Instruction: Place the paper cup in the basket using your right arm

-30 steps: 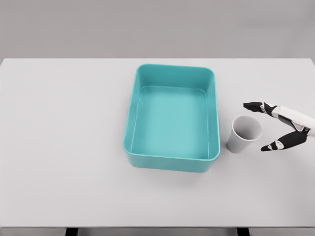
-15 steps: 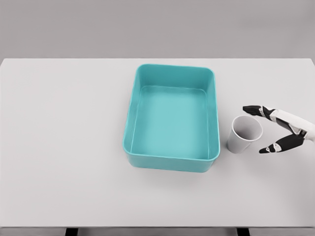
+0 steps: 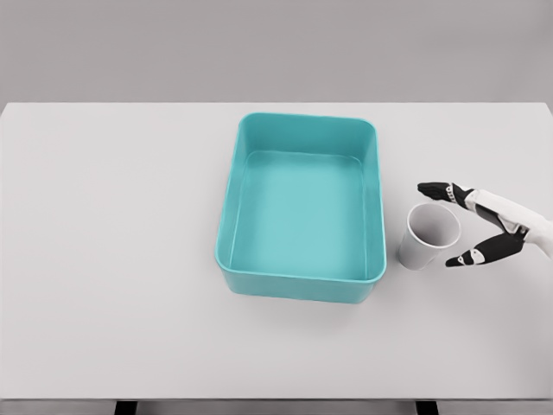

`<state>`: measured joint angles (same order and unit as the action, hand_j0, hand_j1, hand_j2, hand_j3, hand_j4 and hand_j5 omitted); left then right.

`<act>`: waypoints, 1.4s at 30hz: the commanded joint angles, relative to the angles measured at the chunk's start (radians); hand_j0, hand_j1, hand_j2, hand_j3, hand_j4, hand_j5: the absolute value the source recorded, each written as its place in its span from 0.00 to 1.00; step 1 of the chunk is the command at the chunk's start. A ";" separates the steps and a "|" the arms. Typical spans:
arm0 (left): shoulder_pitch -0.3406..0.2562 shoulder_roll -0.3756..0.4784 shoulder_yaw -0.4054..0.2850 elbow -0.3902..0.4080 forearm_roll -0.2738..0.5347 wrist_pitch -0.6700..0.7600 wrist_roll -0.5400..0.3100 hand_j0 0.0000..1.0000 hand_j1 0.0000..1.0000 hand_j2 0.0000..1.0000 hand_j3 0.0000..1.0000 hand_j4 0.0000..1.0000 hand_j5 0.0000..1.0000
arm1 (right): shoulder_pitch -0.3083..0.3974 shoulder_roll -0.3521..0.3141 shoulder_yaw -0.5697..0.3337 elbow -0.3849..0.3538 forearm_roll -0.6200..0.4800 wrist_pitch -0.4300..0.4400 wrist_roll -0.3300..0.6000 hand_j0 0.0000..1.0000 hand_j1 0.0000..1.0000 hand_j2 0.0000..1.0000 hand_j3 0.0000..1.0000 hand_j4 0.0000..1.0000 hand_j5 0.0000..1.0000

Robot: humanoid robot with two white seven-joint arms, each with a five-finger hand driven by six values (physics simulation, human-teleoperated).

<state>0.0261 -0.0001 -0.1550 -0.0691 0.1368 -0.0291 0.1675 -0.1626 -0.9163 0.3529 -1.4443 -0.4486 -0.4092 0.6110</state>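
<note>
Right of the basket (image 3: 300,210), just beside its right wall, cup (image 3: 429,235) stands on the bench (image 3: 112,259), mouth up, tilted slightly toward camera. Right hand (image 3: 471,226) sits just right of the cup, fingers (image 3: 435,188) spread wide, holding nothing; one dark tip near the rim's far side, another near its near side, contact unclear. Cup likely light, thin-walled, easy to crush or tip. Best grip: mid-wall, opposing sides, gentle squeeze. Basket empty. Left arm not visible.
</note>
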 commanded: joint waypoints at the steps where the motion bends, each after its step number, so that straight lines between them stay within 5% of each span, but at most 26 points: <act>1: 0.000 0.000 0.000 0.000 0.000 0.000 0.000 1.00 1.00 1.00 1.00 1.00 1.00 | -0.002 -0.001 0.000 0.001 -0.007 0.003 0.000 1.00 1.00 1.00 1.00 1.00 1.00; 42: 0.000 0.000 0.000 0.000 0.000 0.000 0.000 1.00 1.00 1.00 1.00 1.00 1.00 | -0.005 0.031 0.017 0.001 0.010 0.032 0.000 0.96 0.96 0.96 0.96 0.96 0.96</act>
<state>0.0261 -0.0001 -0.1550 -0.0691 0.1368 -0.0291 0.1677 -0.1687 -0.8844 0.3696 -1.4416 -0.4325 -0.3818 0.6110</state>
